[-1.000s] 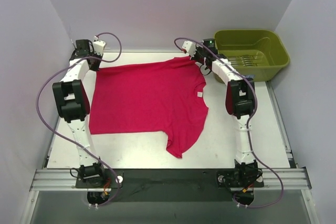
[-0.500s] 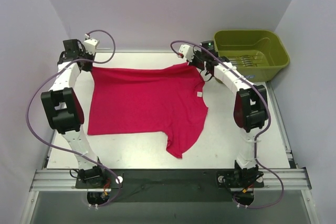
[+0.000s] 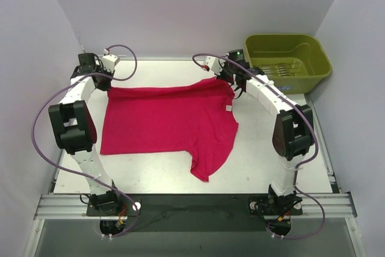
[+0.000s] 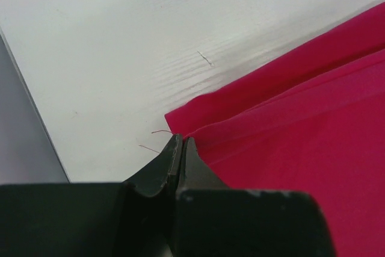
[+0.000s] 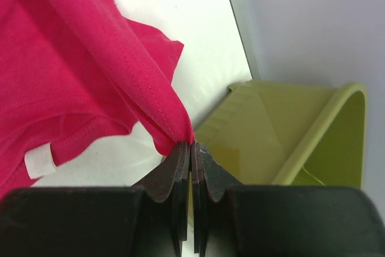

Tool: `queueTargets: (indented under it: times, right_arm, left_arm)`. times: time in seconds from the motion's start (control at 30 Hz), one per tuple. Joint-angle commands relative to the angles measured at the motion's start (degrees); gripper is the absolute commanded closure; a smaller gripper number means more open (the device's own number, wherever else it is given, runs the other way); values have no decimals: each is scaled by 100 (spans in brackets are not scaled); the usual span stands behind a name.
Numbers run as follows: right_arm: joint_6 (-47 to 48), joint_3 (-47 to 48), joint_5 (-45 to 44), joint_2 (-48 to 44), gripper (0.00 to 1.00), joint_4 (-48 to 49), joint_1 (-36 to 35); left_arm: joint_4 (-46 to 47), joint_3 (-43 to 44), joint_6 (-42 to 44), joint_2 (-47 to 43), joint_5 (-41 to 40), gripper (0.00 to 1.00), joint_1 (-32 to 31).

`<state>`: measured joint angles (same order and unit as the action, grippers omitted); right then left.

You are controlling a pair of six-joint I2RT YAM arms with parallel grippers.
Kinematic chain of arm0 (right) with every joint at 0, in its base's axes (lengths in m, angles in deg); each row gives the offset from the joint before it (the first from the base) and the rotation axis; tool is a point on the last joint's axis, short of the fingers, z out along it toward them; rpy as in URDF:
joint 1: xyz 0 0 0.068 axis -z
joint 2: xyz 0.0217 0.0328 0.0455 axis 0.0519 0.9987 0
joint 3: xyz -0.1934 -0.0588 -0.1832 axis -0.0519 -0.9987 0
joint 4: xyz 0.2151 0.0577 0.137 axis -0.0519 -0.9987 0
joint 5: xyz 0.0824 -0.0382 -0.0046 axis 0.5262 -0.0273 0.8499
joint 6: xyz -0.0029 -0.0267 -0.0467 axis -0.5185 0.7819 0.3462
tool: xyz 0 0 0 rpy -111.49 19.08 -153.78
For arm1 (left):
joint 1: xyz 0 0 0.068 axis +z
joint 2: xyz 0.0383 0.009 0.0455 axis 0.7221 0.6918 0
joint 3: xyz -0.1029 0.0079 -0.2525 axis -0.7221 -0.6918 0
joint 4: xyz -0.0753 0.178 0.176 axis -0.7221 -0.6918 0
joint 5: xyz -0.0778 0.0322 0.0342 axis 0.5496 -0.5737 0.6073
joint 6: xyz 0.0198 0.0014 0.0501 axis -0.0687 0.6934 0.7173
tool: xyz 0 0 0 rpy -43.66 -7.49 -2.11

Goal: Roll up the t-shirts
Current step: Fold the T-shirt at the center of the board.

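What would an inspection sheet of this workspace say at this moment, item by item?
Surface: white flat table, no spill seen.
Job's things: one magenta-red soft fabric t-shirt, spread out, far edge pinched at both ends; small white neck label showing.
Clutter: olive-green plastic tub at the far right.
Grippers: left gripper shut on the t-shirt's far left corner; right gripper shut on its far right edge.
Cables: purple cables looped along both arms, no snag seen.
Surroundings: plain pale walls; nothing else seen.
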<state>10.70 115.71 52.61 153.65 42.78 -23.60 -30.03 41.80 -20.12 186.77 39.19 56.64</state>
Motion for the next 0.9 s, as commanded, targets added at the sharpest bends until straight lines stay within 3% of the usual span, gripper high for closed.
queueTargets:
  times: [0.0, 0.43, 0.63, 0.87]
  right_arm:
    - [55, -179, -289, -529, 100, -211, 93]
    - [-270, -926, 0, -1171, 100, -853, -65]
    - [-473, -1198, 124, -1364, 100, -1117, -196]
    - [-666, -1348, 194, -1488, 100, -1284, -284]
  left_arm:
    - [63, -150, 208, -376, 17, 100, -22]
    - [-183, -546, 981, -867, 26, 100, -13]
    - [502, -1029, 1324, -1245, -53, 100, -83]
    - [458, -1642, 2245, -1483, 8, 100, -119]
